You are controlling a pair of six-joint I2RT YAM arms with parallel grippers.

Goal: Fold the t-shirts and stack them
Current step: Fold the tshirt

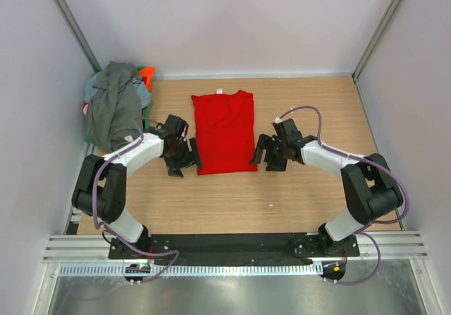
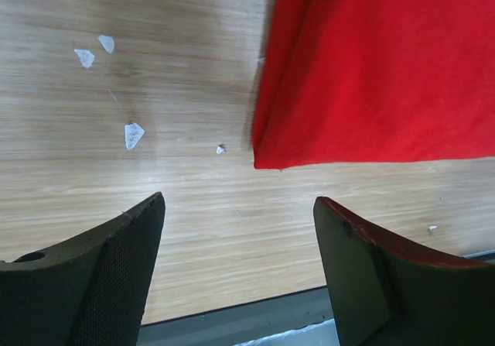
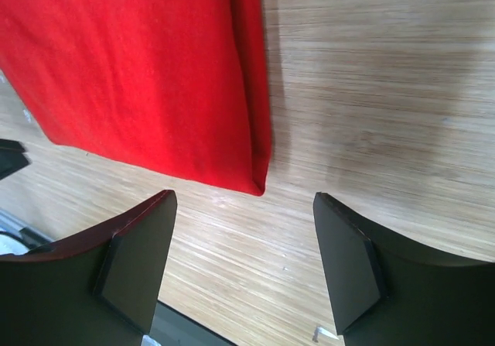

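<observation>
A bright red t-shirt [image 1: 225, 132] lies flat on the wooden table, folded lengthwise into a narrow rectangle with its collar at the far end. My left gripper [image 1: 184, 156] hangs open just beside its near left corner [image 2: 267, 156], nothing between the fingers. On the other side, my right gripper [image 1: 266, 156] is open as well, just off the near right corner [image 3: 259, 179]. A heap of other t-shirts [image 1: 116, 107], dark grey on top with orange, light blue and green edges showing, sits in the far left corner.
Small white paper scraps [image 2: 133, 135] lie on the wood left of the red shirt. Grey walls with metal posts [image 1: 70, 19] enclose the table on three sides. A black rail [image 1: 232, 244] runs along the near edge by the arm bases.
</observation>
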